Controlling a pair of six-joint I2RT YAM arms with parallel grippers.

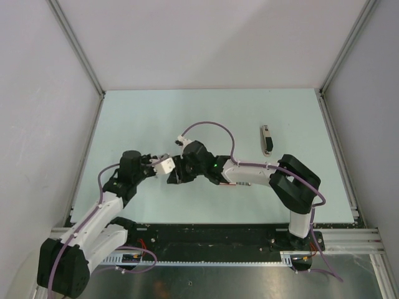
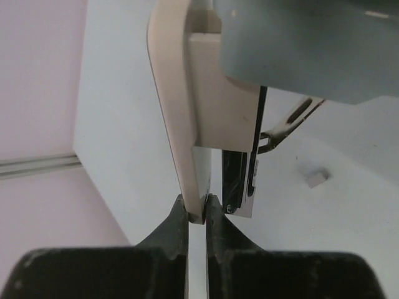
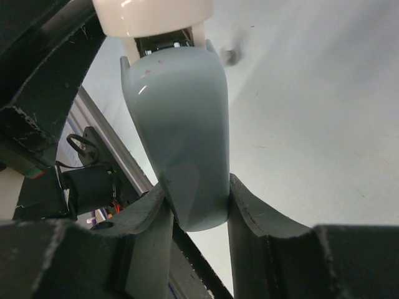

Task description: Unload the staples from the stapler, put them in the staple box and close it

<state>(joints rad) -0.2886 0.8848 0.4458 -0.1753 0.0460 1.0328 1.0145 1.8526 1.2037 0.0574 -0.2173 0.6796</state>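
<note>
The stapler (image 1: pixel 165 165) hangs above the left part of the table, held between both arms. My left gripper (image 2: pixel 197 212) is shut on the tip of its thin white arm (image 2: pixel 181 112). The dark metal magazine (image 2: pixel 237 180) stands swung apart from that arm, with a wire spring (image 2: pixel 287 124) showing behind it. My right gripper (image 3: pixel 196 205) is shut on the rounded end of the pale-blue top (image 3: pixel 177 118). A tiny grey strip (image 2: pixel 316 177), the staples by their look, lies on the table below; it shows blurred as a grey strip (image 3: pixel 229 56) in the right wrist view.
A small dark and grey oblong object (image 1: pixel 267 138) lies on the table to the right, beyond the right arm's elbow. White walls close the pale table (image 1: pixel 156 118) on three sides, with a metal rail (image 1: pixel 349 218) along the near edge.
</note>
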